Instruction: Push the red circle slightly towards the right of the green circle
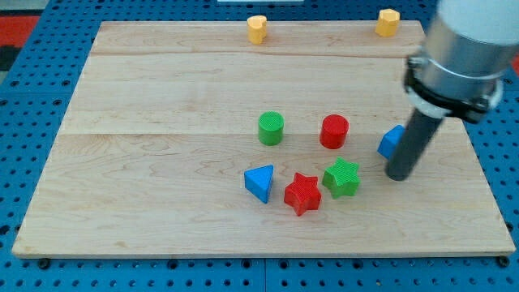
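Tip (399, 176) down on the worktop (162, 203), no hand fitted so nothing to open or close; just right of green star (342, 178), beside a half-hidden blue block (391, 141). Further left, red circle (333, 131), already right of green circle (271, 128), apart; probably light, rigid, easy-sliding; best pushed low on its side wall; upright, axis vertical, round, no facing.

I have a single view, set high in front of the wooden board (162, 97) and tilted down, so the board's far edge runs along the view's top and its near edge along the view's bottom. It sits close enough that the board fills nearly the whole picture. My tip (398, 175) rests right of centre, and the arm above it is cut off by the view's top right corner.
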